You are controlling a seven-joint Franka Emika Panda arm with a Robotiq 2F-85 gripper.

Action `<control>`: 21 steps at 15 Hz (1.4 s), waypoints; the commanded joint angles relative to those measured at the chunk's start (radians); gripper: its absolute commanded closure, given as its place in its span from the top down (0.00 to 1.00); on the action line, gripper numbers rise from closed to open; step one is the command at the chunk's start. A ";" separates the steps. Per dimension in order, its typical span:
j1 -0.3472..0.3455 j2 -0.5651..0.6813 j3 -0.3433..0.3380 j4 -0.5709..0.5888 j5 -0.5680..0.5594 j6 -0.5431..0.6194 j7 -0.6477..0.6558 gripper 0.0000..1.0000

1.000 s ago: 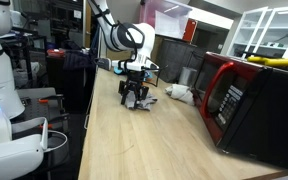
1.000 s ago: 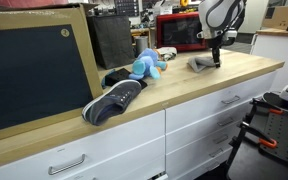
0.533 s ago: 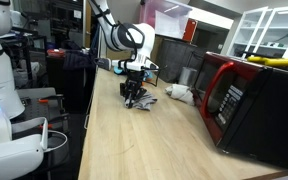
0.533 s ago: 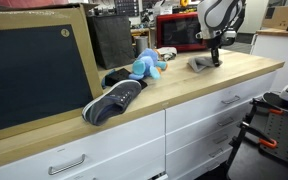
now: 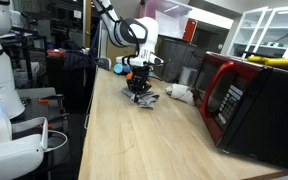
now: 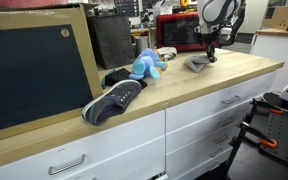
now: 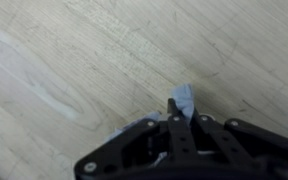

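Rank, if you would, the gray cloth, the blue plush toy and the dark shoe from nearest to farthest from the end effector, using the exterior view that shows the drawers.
1. gray cloth: right at the end effector, at the far end of the counter.
2. blue plush toy: mid-counter.
3. dark shoe: near end, by the front edge.

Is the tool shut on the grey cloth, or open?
Shut on it: in the wrist view the fingers of the tool meet, pinching a corner of the grey cloth.
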 commanded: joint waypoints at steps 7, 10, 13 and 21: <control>0.061 -0.062 0.032 0.063 0.034 -0.004 0.127 0.02; 0.081 -0.036 0.041 0.100 0.020 0.006 0.163 0.02; 0.095 0.013 0.035 0.148 -0.023 0.011 0.188 0.02; 0.088 0.140 -0.022 0.256 -0.160 -0.028 0.211 0.02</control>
